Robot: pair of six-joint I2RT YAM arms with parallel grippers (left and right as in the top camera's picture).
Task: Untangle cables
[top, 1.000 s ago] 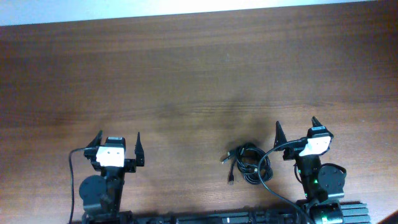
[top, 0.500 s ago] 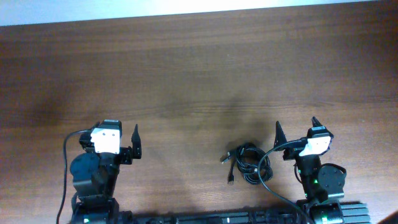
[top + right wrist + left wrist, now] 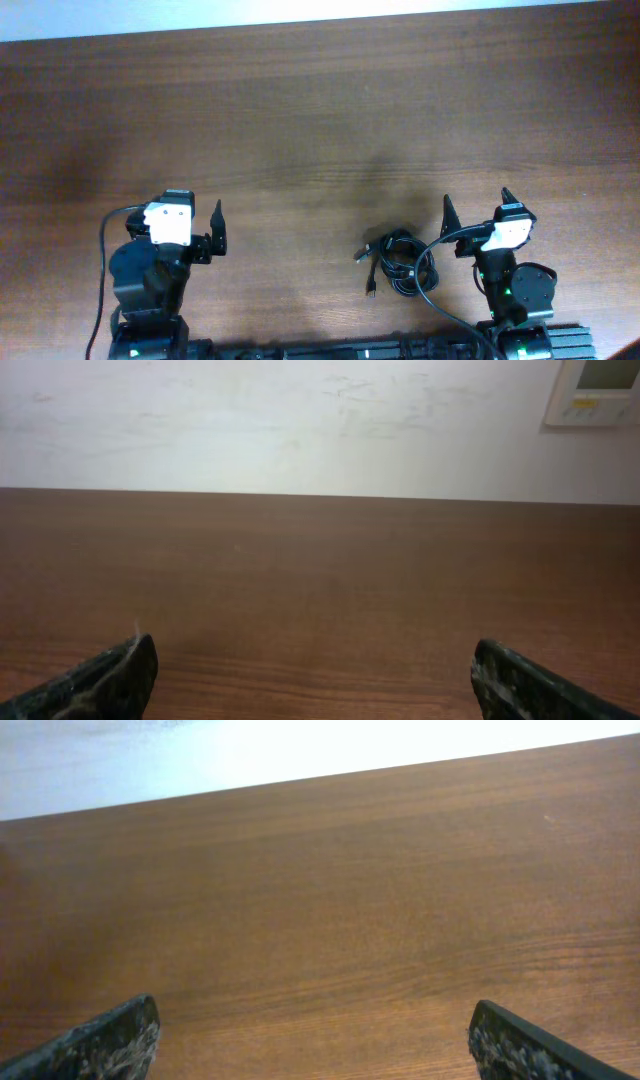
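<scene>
1. Left arm has swung a bit toward the left side of the table point(image 3: 320, 120) compared with a second ago. Its white head now sits further left and slightly further from the near edge, turned at an angle in the overhead view. Right arm and the cables haven't budged.
2. Left claw point(image 3: 312, 1015): spread wide, nothing in it. The wrist view only shows the two dark fingers point(image 3: 105, 1042) poking in at the bottom corners, with bare brown wood between them.
3. Right claw point(image 3: 476, 203): same deal, fingers well apart and empty, pointing toward the far side. Its wrist view shows just wood, a white wall point(image 3: 300, 420) past the far edge, and a small wall panel point(image 3: 598, 390) up in the right corner.
4. Cables point(image 3: 398, 266): a little black looped bundle lying flat on the table near the near edge, just to the left of the right arm and well apart from the left arm. Two loose ends with plugs stick out on its left side.
5. A thicker black cable point(image 3: 436, 262) from the right arm runs right beside or over the bundle's right edge; can't tell if it's touching. Neither claw is touching the bundle.
</scene>
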